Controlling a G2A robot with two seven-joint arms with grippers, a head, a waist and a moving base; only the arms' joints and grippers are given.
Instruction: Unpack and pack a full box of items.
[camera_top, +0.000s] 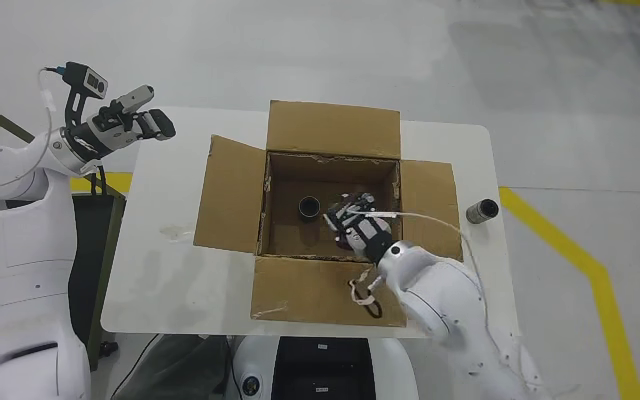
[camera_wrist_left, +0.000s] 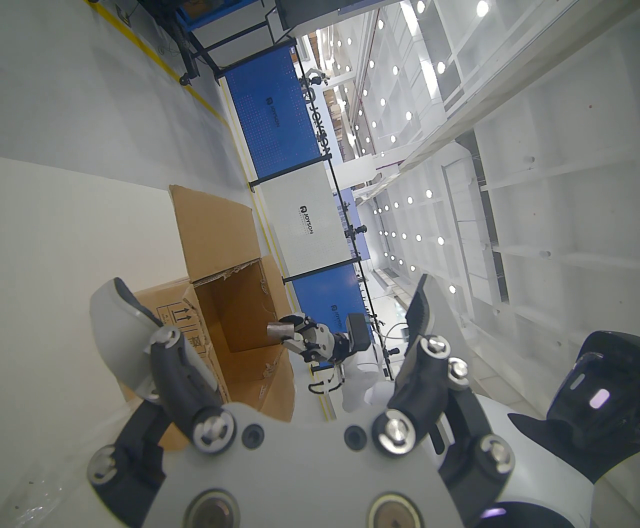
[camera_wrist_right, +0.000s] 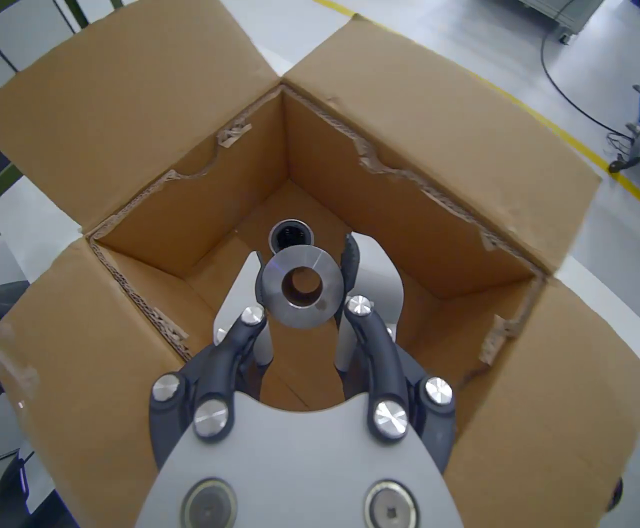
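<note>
Roughly midway, I judge: your right claw (camera_wrist_right: 302, 274) clamps a metal sleeve (camera_wrist_right: 326, 296) over the cardboard box (camera_top: 300, 150), a second sleeve (camera_top: 309, 207) stands inside, a third sleeve (camera_top: 482, 211) lies on the worktop (camera_top: 170, 250) at the box's 3 o'clock, and your left claw (camera_top: 157, 112) is spread, empty.

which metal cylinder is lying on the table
The metal cylinder on the table beside the box's right flap; a second cylinder stands inside the box, and the right gripper holds a third cylinder.

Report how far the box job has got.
Done: the box stands open, flaps out; one metal cylinder lies on the table beside it. In hand: the right pincer grips a second cylinder over the opening. Left: a third cylinder sits on the box floor; the left pincer is open, aside. Unpacking or packing, I cannot tell.
</note>
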